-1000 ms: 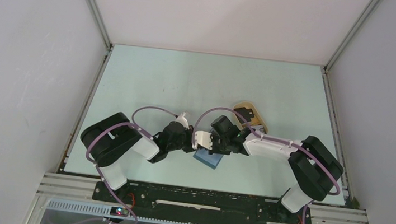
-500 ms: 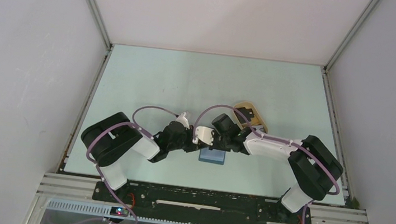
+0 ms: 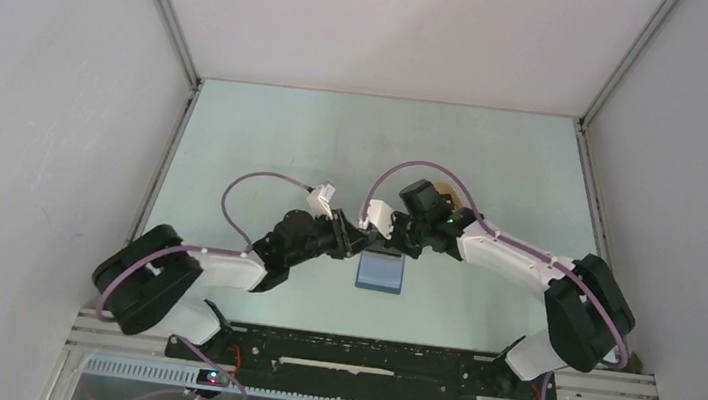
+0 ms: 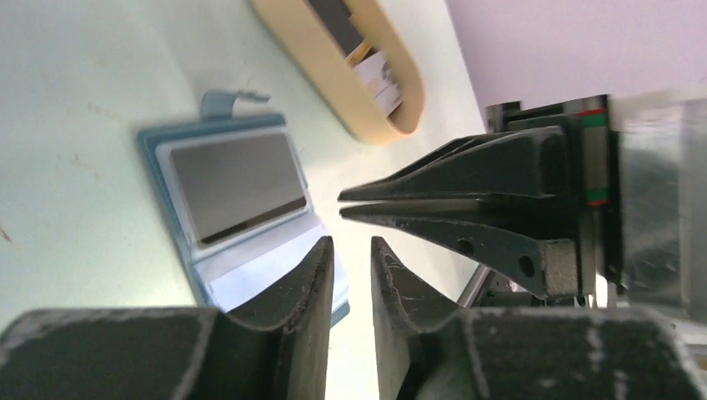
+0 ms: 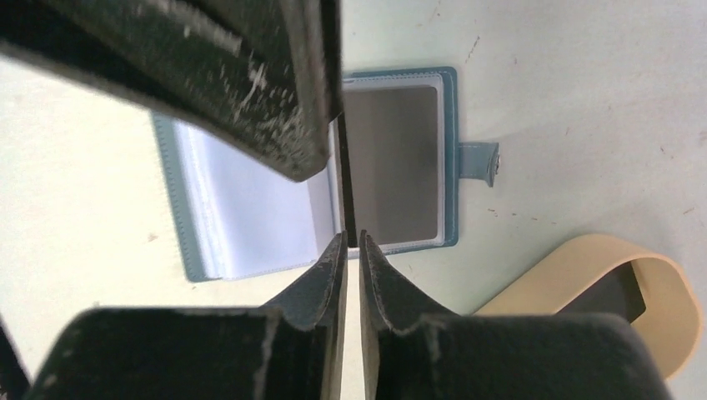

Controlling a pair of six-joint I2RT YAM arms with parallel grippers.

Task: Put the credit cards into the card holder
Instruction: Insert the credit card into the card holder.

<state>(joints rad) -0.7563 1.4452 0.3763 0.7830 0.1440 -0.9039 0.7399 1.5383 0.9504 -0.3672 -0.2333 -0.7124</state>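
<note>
The card holder (image 3: 380, 273) lies open and flat on the table, between and just in front of both grippers. In the left wrist view the card holder (image 4: 258, 271) shows light blue pockets, with a dark grey credit card (image 4: 238, 185) in one. The same card (image 5: 392, 162) fills the snap-tab side of the card holder (image 5: 250, 200). My left gripper (image 4: 352, 242) (image 3: 350, 245) hovers above it, slightly open and empty. My right gripper (image 5: 351, 236) (image 3: 384, 241) faces it tip to tip, open by a sliver, nothing between its fingers.
A beige oval tray (image 4: 333, 79) (image 5: 542, 275) (image 3: 449, 188) sits just beyond the card holder, partly under the right arm. It holds a dark card (image 5: 617, 296) and a whitish one (image 4: 379, 75). Grey walls enclose the table.
Both grippers held the tilted card holder a second ago. It now lies flat and square, both jaws have parted off it, and both arms have moved up.
</note>
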